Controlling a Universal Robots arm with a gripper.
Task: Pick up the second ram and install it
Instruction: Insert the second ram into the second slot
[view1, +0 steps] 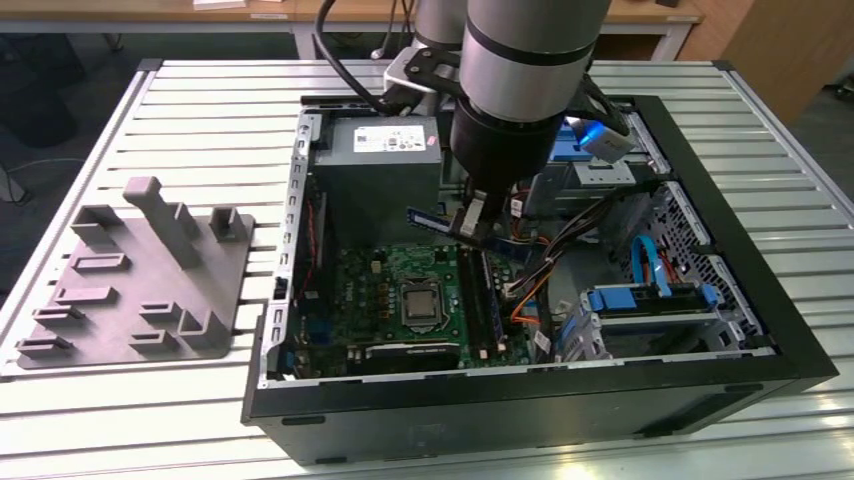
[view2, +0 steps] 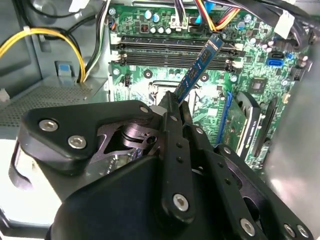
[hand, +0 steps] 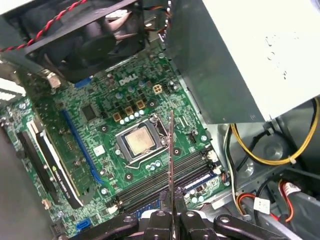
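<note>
My gripper (view1: 471, 222) hangs inside the open computer case (view1: 747, 300), shut on the second ram (view1: 454, 224), a thin blue-and-dark stick held above the green motherboard (view1: 387, 300). The second wrist view has the ram (view2: 201, 70) sticking out from between the fingers (view2: 172, 107), tilted over the black memory slots (view2: 175, 50). Edge-on in the first wrist view, the ram (hand: 171, 155) is a narrow strip rising from the gripper (hand: 172, 214), over the slots (hand: 165, 182) beside the processor socket (hand: 140, 142). The ram is apart from the slots.
A grey plastic fixture tray (view1: 134, 290) lies on the slatted table at the exterior view's left. Inside the case, the power supply (view1: 380, 165) sits behind the board. Cable bundles (view1: 547, 260) and blue drive bays (view1: 641, 295) crowd the exterior view's right.
</note>
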